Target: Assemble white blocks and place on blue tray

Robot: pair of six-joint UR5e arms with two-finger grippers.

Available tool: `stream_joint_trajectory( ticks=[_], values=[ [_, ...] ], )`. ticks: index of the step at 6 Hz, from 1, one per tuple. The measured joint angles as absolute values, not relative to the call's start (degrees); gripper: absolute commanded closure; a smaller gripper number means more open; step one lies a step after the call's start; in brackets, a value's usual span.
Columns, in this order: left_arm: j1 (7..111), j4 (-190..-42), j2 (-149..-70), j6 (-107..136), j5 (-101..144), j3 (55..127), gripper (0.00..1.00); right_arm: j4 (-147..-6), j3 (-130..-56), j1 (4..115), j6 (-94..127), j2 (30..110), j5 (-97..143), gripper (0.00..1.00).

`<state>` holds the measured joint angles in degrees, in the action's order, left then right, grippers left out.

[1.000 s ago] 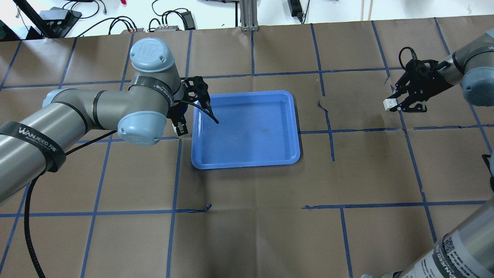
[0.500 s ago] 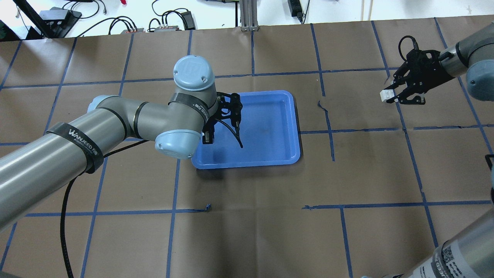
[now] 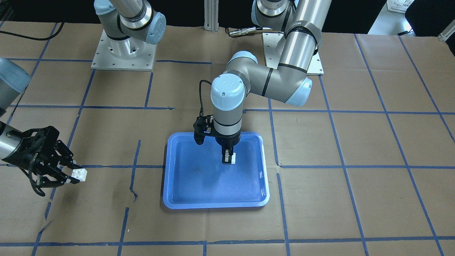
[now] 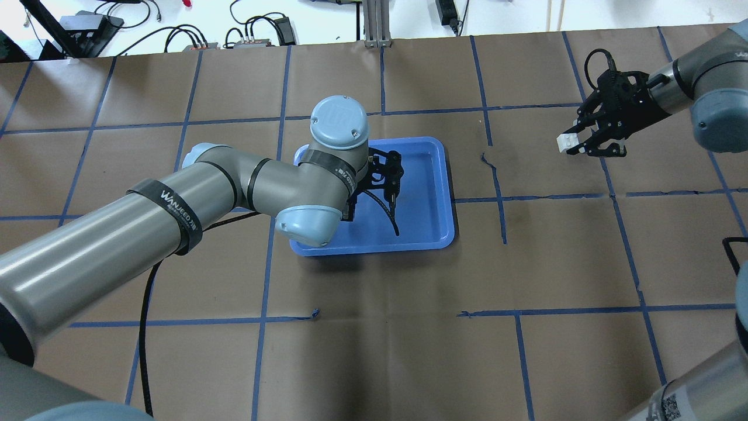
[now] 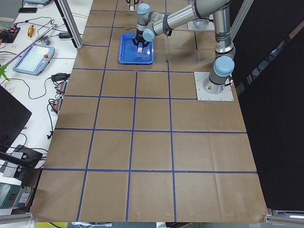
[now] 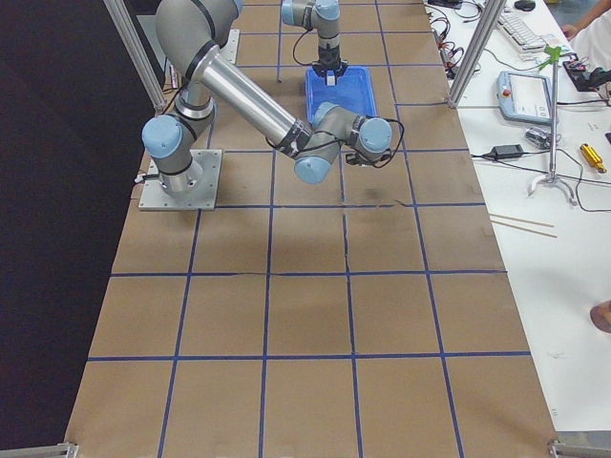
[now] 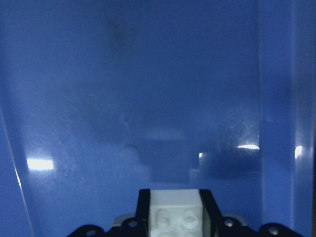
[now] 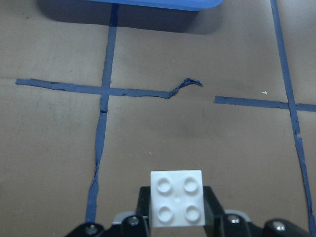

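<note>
A: Brown-papered table (image 3: 355, 199), blue tray (image 3: 213, 205) mid-frame: left end effector (image 3: 229, 159) is clamping one white block (image 3: 233, 158) over it.

B: Right end effector (image 3: 73, 175), lower left, is pinching the other block (image 3: 79, 174); releasing early risks leaving them unjoined.

Your table (image 4: 409, 362) wears brown paper under a blue tape grid (image 4: 175, 322). Past its far edge, your white bench (image 4: 514, 14) holds black cables (image 4: 187, 36), with an aluminium post (image 4: 374, 23) mid-edge.

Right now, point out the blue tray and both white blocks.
blue tray (image 4: 423, 204), overhead view, bare floor.
left arm's white block (image 7: 175, 212), left wrist view, studded face.
right arm's white block (image 8: 177, 197), right wrist view, studded top.
</note>
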<state>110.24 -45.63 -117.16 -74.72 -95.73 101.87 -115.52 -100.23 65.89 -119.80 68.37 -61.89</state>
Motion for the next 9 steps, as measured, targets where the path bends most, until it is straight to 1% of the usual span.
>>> stream_joint_trajectory(
  ticks=[2, 5, 6, 7, 9],
  values=[
    [110.7, -45.5, -121.0, -74.5, -95.5, 99.0, 1.0, -115.6, -102.0, 67.3, -117.6, 70.1, -61.6, 0.74],
    [112.8, -45.4, -121.5, -72.8, -95.5, 99.0, 0.96, -115.6, -102.4, 67.6, -117.3, 70.3, -61.5, 0.74],
    [113.0, -45.4, -121.5, -72.6, -95.5, 99.3, 0.16, -115.6, -102.4, 67.6, -117.2, 70.3, -61.5, 0.74],
    [113.1, -45.6, -121.4, -72.5, -95.4, 99.4, 0.01, -115.6, -102.4, 67.6, -117.2, 70.2, -61.5, 0.74],
    [113.1, -45.5, -120.9, -72.6, -95.3, 99.5, 0.01, -115.6, -102.5, 67.6, -117.1, 70.2, -61.3, 0.74]
  ],
)
